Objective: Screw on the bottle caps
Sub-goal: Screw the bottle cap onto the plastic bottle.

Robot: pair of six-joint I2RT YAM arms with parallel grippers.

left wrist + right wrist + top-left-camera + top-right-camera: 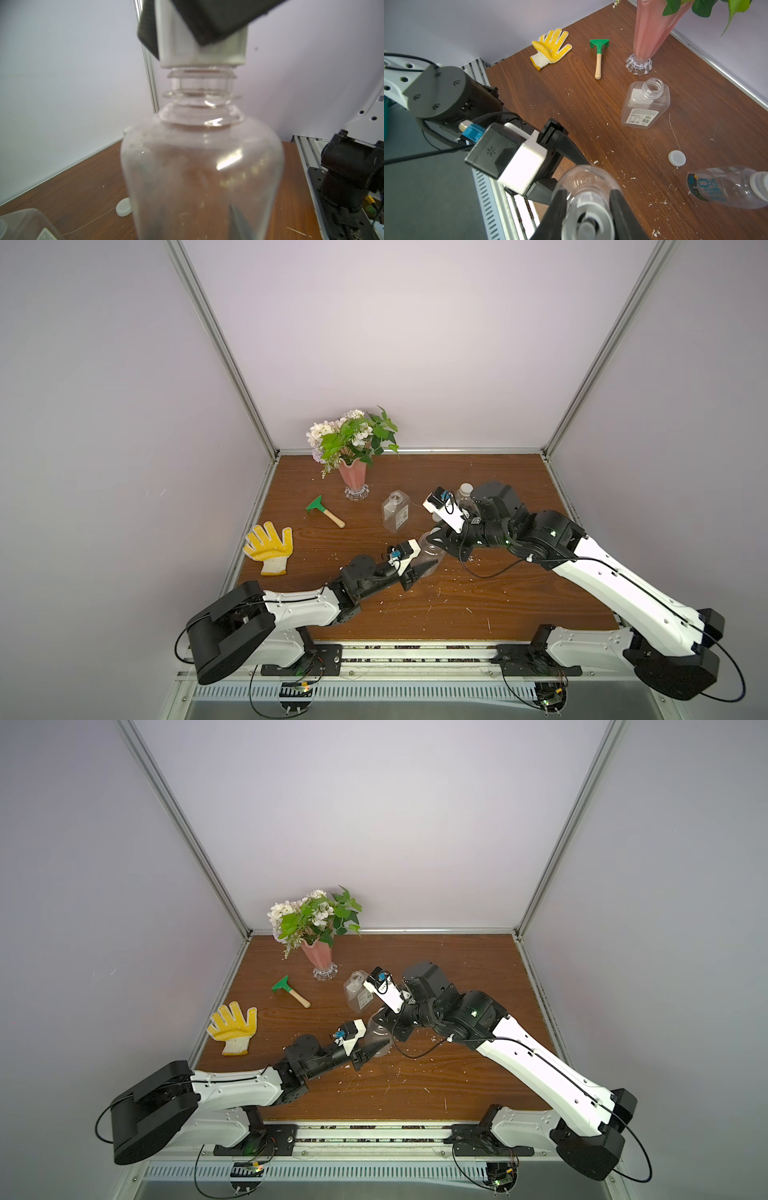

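Rounded bottle (432,556) near table (519,614) centre, between arms; base on wood or lifted, cannot tell. Left gripper (423,569) clamped on bottle body. Right gripper (588,204) clamped on white cap (203,52); cap sits atop neck, 2 thread rings bare below.

Handling guess: bottle empty, light, thin-walled, slick, dents if squeezed; hold mid-body. Cap small, stiff; grip side wall.

Long axis near upright, mouth up, cap looks coaxial.

Square bottle (644,106) open, 1 loose cap (677,158) nearby.
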